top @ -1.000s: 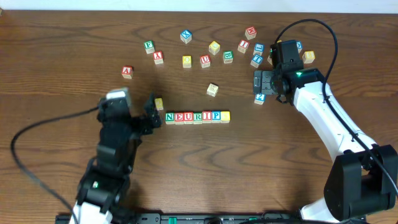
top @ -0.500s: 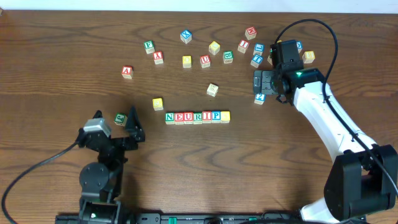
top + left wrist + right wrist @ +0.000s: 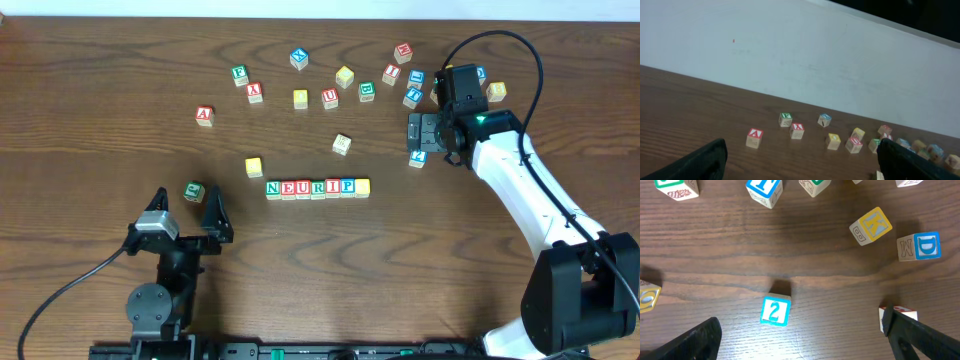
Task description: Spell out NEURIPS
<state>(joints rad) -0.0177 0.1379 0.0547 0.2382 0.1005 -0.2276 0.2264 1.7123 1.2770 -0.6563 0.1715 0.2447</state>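
Note:
The NEURIPS row [image 3: 317,187] lies mid-table in the overhead view: cubes lettered N, E, U, R, I, P, then a yellow-faced cube [image 3: 362,186] at its right end. My left gripper [image 3: 188,206] is down-left of the row, near the front edge, open and empty. In the left wrist view it [image 3: 800,167] looks across the table at the far cubes and the wall, with both dark fingers [image 3: 700,161] at the bottom corners. My right gripper [image 3: 414,132] hangs open among the back-right cubes. In its wrist view it [image 3: 800,345] has the blue 2 cube between the fingers.
A green-lettered cube [image 3: 193,190] lies by my left fingertips and a yellow one [image 3: 254,167] is left of the row. Loose cubes are scattered at the back, among them a red A [image 3: 755,137]. A blue 2 [image 3: 775,311], yellow K [image 3: 871,226] and blue D [image 3: 920,246] lie under the right wrist.
My left arm has drawn back from the row's left end toward the front edge, uncovering the green-lettered cube. The right arm and the row have not moved.

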